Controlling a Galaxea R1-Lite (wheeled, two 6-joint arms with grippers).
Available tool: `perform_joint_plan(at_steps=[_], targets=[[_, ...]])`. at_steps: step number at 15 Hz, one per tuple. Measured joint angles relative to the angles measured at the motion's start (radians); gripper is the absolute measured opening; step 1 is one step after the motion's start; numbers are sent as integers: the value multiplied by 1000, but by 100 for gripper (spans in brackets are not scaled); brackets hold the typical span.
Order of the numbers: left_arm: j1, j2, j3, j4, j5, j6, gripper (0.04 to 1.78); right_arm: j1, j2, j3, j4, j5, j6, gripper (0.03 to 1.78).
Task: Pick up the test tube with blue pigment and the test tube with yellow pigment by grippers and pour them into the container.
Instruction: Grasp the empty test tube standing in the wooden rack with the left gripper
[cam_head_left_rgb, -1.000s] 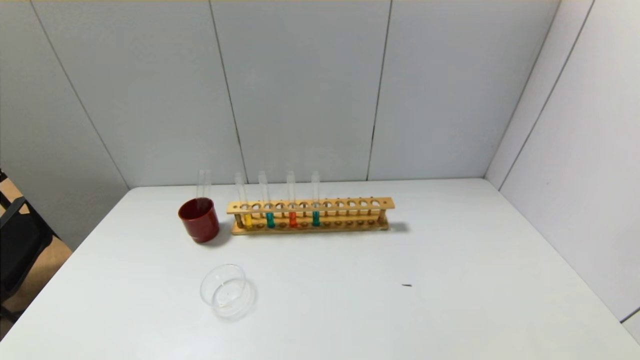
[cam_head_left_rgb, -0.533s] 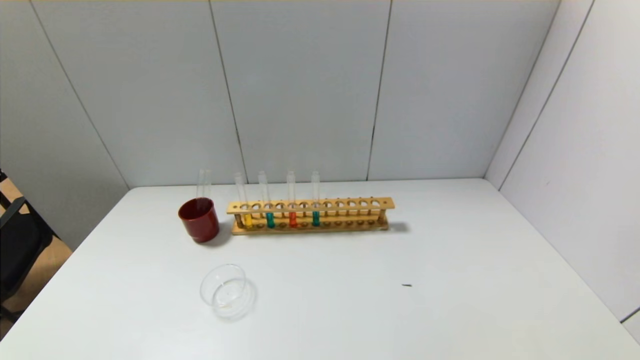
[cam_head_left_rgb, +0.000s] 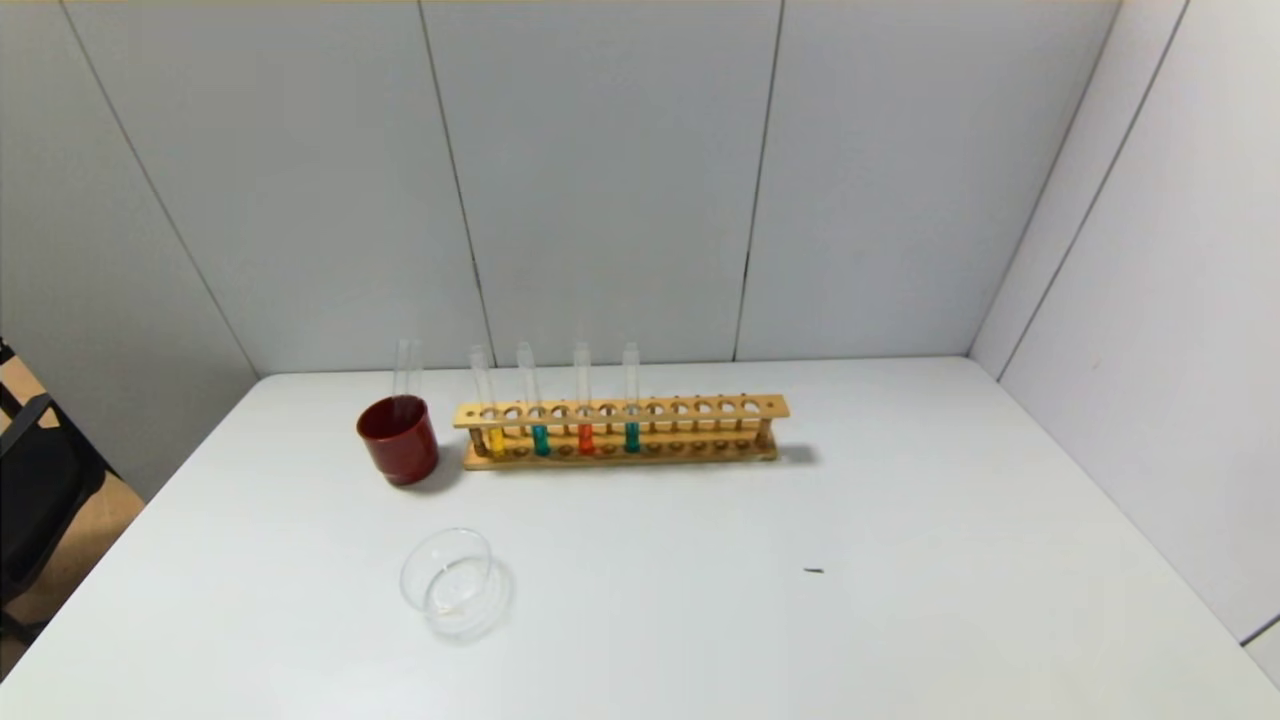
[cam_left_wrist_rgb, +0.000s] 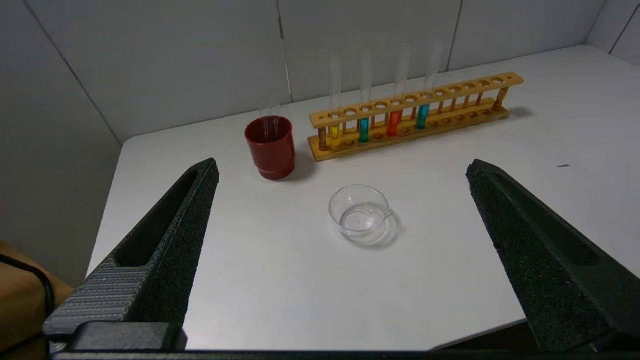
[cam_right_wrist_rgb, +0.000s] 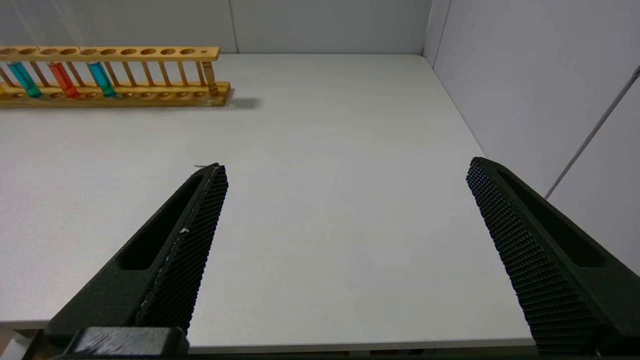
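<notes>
A wooden rack (cam_head_left_rgb: 620, 432) stands at the back of the white table. It holds a yellow-pigment tube (cam_head_left_rgb: 494, 438) at its left end, then a blue-pigment tube (cam_head_left_rgb: 540, 438), an orange tube (cam_head_left_rgb: 586, 438) and a second blue tube (cam_head_left_rgb: 631, 436). The clear glass container (cam_head_left_rgb: 452, 582) sits in front, to the left. Neither gripper shows in the head view. My left gripper (cam_left_wrist_rgb: 342, 170) is open and empty, held back over the table's near edge facing the container (cam_left_wrist_rgb: 361, 214). My right gripper (cam_right_wrist_rgb: 345, 167) is open and empty over the near right of the table.
A dark red cup (cam_head_left_rgb: 398, 438) with empty clear tubes stands left of the rack. A small dark speck (cam_head_left_rgb: 813, 571) lies on the table to the right. Grey walls close the back and right side. A black chair (cam_head_left_rgb: 30, 490) is off the left edge.
</notes>
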Motion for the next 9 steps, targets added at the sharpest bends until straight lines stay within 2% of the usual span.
perform_joint_plan(at_steps=[4, 9], targets=[[-14, 346, -171, -50, 1, 18, 175, 0, 0, 0, 0, 0, 0, 175], [-50, 737, -198, -329, 8, 17, 175, 0, 0, 0, 0, 0, 0, 175]])
